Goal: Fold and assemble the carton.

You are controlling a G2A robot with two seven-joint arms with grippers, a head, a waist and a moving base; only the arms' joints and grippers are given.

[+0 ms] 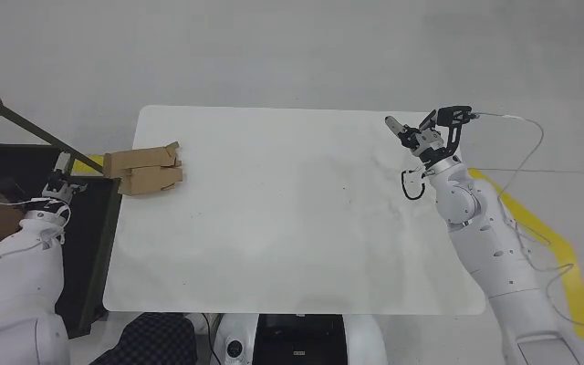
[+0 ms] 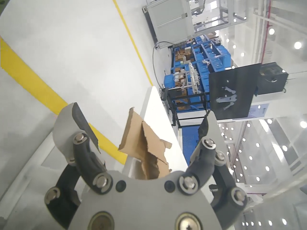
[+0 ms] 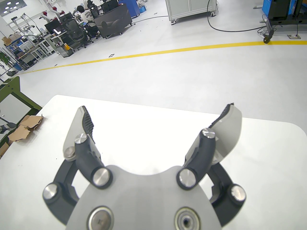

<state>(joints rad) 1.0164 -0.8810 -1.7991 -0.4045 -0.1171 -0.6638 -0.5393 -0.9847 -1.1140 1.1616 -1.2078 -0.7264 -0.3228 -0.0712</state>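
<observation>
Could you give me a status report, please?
Left gripper open, right gripper open, both empty. Carton unassembled at table edge, near left gripper. Green frame close beside that arm.

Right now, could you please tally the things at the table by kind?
carton: 1
grippers: 2, the left gripper and the right gripper, both open
table: 1
Total: 4

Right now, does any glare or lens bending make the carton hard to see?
Top view: even light, the brown carton stands out against the white table. Left wrist view: ceiling lights glare in the background, yet the carton is evenly lit. Right wrist view: the wide lens curves the yellow floor line; the carton sits small at the table's edge.
</observation>
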